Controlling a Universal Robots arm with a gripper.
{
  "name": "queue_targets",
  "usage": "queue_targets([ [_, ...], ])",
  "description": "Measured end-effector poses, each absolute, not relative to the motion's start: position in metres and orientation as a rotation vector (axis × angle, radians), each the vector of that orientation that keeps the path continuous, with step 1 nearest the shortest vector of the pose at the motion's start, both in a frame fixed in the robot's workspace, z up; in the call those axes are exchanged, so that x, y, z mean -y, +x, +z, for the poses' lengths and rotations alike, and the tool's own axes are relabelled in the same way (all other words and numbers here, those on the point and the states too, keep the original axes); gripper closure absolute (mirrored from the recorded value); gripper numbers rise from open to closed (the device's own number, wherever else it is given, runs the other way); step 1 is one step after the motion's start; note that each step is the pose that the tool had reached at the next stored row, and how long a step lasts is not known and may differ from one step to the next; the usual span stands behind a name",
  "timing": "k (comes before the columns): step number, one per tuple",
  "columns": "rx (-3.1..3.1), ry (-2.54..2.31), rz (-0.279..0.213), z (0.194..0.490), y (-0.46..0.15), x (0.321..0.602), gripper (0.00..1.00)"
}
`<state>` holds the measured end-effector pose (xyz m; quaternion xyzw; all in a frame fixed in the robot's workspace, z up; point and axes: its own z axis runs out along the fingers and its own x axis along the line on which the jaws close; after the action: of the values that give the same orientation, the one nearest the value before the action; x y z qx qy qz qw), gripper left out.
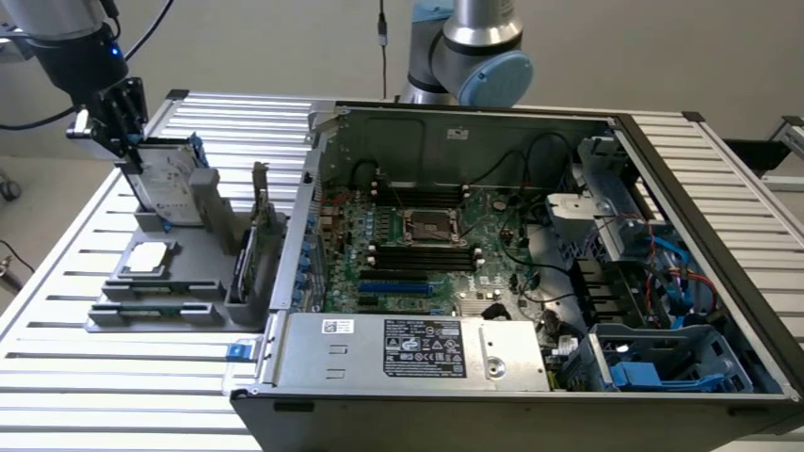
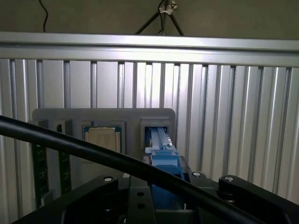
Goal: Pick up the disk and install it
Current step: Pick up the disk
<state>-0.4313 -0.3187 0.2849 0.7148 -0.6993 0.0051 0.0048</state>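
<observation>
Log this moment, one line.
hand: at top edge of silver-grey blue-framed hard disk | disk: on edge in grey plastic rack | install: not done

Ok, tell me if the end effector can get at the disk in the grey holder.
Probably yes. The end effector sits at the top edge of the disk, which stands on edge in the grey holder, with nothing between them. The wrist view has the disk's blue carrier directly ahead.
</observation>
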Motion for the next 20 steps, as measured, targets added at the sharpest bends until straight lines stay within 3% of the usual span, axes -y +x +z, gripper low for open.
queue_targets([
  [20, 2.19, 2.239, 0.016, 0.3, -0.431, 0.319, 0.67],
])
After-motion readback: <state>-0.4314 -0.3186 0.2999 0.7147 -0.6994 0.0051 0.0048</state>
